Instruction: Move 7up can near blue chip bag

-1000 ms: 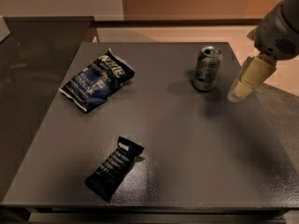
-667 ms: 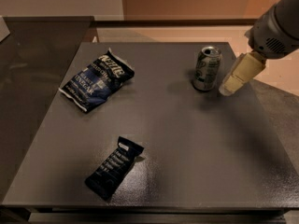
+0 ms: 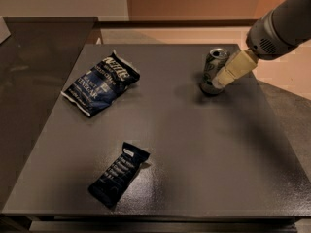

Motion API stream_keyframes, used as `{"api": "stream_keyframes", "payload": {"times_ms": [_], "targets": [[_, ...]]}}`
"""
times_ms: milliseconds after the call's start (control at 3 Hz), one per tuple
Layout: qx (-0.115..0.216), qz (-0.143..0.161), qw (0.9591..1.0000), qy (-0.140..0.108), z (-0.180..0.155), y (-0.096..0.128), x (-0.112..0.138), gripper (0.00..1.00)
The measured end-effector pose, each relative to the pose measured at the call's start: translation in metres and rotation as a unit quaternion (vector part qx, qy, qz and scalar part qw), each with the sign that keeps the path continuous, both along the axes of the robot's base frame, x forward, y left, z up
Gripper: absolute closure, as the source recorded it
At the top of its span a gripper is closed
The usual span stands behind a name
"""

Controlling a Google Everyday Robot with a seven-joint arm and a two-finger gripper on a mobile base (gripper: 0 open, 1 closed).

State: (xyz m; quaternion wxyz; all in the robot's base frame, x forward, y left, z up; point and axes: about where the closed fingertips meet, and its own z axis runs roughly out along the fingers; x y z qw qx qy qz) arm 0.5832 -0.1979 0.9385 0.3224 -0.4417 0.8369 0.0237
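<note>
Leftward is the way the gripper (image 3: 221, 80) has gone since the earlier frames: a second ago it hung clear to the right of the can (image 3: 210, 68), and now its cream tip crosses the can's lower right side. Whether it touches the can or only lies in front of it cannot be told, and whether it is open or closed cannot be told either. It slants down and to the left from the thick grey arm (image 3: 284, 21), which comes in from the upper right corner of the frame.

The can stands upright in the upper right part of the dark table (image 3: 194, 144), near the far edge, in the same spot as before, with its silver top showing. The bag (image 3: 101, 83) lies flat in the upper left part of the table, well apart from the can, its white lettering facing up and its long side slanting from lower left to upper right. A narrow dark packet (image 3: 119, 174) lies flat low in the frame, left of centre, near the front edge, also slanted, well apart from both bag and can. Neither has shifted
</note>
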Motion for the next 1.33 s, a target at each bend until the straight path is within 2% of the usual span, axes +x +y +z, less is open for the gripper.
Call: {"api": "stream_keyframes", "payload": {"times_ms": [667, 1000, 1333], "targets": [[0.048, -0.002, 0.9988, 0.01, -0.025, 0.018, 0.029, 0.0], [0.066, 0.002, 0.9977, 0.019, -0.031, 0.023, 0.035, 0.16], [0.081, 0.006, 0.9964, 0.023, -0.03, 0.025, 0.036, 0.4]]}}
